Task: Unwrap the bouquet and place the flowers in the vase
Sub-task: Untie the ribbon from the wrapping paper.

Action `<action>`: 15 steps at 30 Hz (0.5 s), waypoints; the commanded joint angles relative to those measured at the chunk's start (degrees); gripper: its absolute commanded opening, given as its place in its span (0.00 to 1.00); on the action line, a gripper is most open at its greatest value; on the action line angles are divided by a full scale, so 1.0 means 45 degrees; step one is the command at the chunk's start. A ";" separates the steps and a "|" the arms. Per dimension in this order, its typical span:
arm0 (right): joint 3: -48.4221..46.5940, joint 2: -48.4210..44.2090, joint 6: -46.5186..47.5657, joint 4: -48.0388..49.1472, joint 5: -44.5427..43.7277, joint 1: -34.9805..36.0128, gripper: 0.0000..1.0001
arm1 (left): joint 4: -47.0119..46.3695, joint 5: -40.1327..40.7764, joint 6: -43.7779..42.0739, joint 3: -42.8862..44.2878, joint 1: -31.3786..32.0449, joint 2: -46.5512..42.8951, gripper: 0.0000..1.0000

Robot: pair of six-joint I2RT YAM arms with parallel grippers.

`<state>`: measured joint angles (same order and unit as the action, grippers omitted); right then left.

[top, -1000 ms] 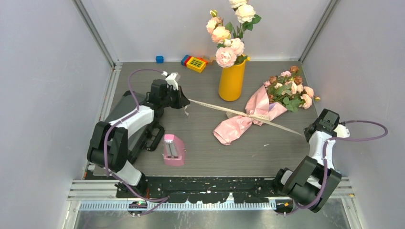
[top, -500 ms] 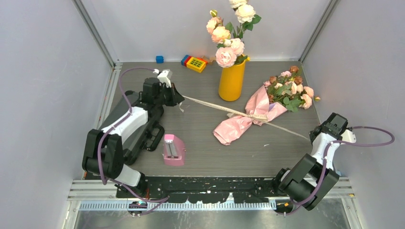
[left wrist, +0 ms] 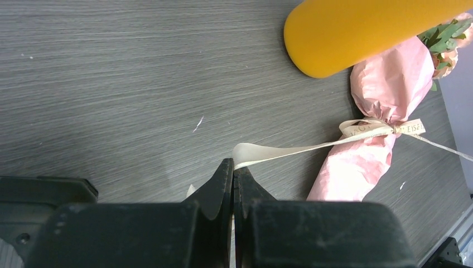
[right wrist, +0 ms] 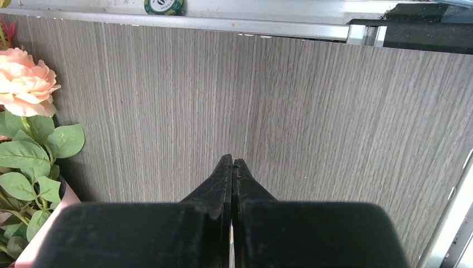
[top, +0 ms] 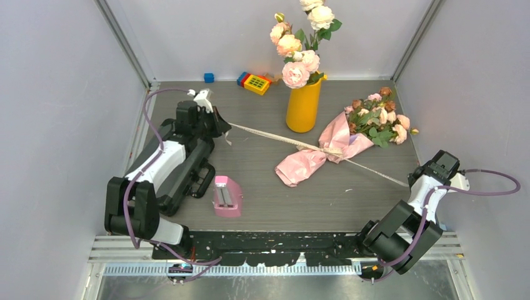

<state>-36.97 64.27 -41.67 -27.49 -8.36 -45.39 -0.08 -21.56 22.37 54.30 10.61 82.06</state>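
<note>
At the far left our left claw is pressed together on one end of the beige ribbon, which runs from its tips low over the grey surface toward the right. Next, by the back edge, stands the yellow vase, upright and already carrying a bunch of big roses. Just right of it and nearer to us lies the bouquet, flat on the surface in its pink paper, apart from the vase. Its long axis runs on a diagonal, the pinched tail toward the near left and the flowers pointing to the far right corner. The ribbon crosses its waist in a knot that looks not yet undone. At the far right our right claw is closed too, and the overhead view shows the other ribbon end leading straight into it, so we judge it clamped on that end. We take the step in hand to be untying. The next move calls for drawing the two ends further apart until the knot gives, without dragging the bundle.
</note>
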 commanded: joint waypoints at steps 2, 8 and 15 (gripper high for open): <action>-0.0371 0.0000 0.0217 0.0195 -0.0122 -0.0222 0.00 | -0.0063 0.0133 0.0351 0.0173 -0.0461 -0.0746 0.00; -0.0366 -0.0043 0.0198 0.0193 -0.0190 -0.0357 0.00 | -0.0009 -0.0002 0.0637 0.0337 -0.0854 -0.0978 0.00; -0.0349 -0.0025 0.0142 0.0180 -0.0335 -0.0509 0.00 | 0.0270 -0.0159 0.0884 0.0363 -0.1226 -0.1247 0.00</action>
<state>-36.97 64.27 -41.67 -27.49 -8.45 -46.83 0.89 -21.89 25.36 54.30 6.44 79.24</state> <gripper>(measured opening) 0.017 0.010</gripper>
